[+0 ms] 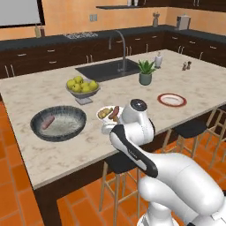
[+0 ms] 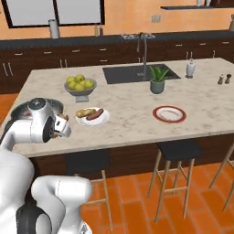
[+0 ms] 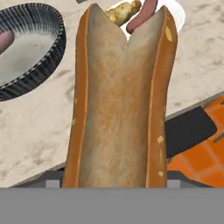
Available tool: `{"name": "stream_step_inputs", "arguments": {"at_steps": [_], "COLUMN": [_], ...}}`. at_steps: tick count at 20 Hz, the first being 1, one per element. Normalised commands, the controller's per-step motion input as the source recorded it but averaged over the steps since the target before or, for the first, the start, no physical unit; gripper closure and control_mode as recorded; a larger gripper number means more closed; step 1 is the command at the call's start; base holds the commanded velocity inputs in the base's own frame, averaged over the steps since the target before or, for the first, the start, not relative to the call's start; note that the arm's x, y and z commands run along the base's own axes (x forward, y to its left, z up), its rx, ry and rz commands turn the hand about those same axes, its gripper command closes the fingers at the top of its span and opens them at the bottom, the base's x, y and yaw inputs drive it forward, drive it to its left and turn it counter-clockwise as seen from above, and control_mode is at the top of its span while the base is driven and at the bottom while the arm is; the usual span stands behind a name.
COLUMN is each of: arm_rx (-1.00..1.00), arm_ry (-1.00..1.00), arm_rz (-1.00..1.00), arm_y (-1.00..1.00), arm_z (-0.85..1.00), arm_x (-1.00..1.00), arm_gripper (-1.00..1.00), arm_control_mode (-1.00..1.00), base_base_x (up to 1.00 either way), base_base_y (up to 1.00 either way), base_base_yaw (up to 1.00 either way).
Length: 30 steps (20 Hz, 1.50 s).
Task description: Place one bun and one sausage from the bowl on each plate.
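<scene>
Marble-topped island bench (image 1: 185, 77) runs across an orange-walled kitchen with dark cabinets, and the arm stands over its near edge. At the wrist, the pincer (image 3: 120, 175) is clamped on a split hot-dog bun (image 3: 120, 100), which stands lengthwise along the hand view, its pale crumb facing the camera and its browned crust down either side; the finger tips themselves are hidden behind it.

Just beyond the bun lies the plain white plate (image 2: 104, 119), already carrying a bun and a sausage. To its left sits the dark grey bowl (image 1: 66, 130), with one sausage (image 1: 47, 122) left inside. Further out, a pedestal bowl of yellow-green apples (image 1: 82, 85) stands behind the white plate, and well to the right, near a potted plant (image 1: 146, 71), the red-rimmed plate (image 1: 171, 100) is bare.

As I judge it, this bun belongs on the red-rimmed plate. It looks light and soft, likely to crush or fold under pressure, so a gentle hold across the crusted sides at mid-length seems best. The remaining sausage should be firmer, smoother and prone to rolling.
</scene>
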Motion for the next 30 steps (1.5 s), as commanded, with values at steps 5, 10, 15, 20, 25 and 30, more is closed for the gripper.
{"name": "stream_step_inputs", "arguments": {"at_steps": [5, 10, 15, 20, 25, 30], "arm_rx": [0.0, 0.0, 0.0, 0.0, 0.0, -0.17], "arm_ry": [0.0, 0.0, 0.0, 0.0, 0.0, 0.12], "arm_rz": [0.0, 0.0, 0.0, 0.0, -0.02, -0.07], "arm_y": [0.0, 0.0, 0.0, 0.0, 0.02, 0.77], "arm_z": [0.0, 0.0, 0.0, 0.0, -0.08, -0.28], "arm_x": [0.0, 0.0, 0.0, 0.0, 0.8, 0.99], "arm_gripper": [1.0, 1.0, 1.0, 1.0, 1.0, 1.0], "arm_control_mode": [1.0, 1.0, 1.0, 1.0, -1.0, -1.0], "base_base_x": [0.19, 0.74, 0.83, 1.0, 0.2, 0.0], "base_base_y": [-1.0, -1.0, -1.0, -0.75, -0.04, 0.0], "base_base_yaw": [-0.15, -0.14, -0.11, 0.04, 0.0, 0.0]}}
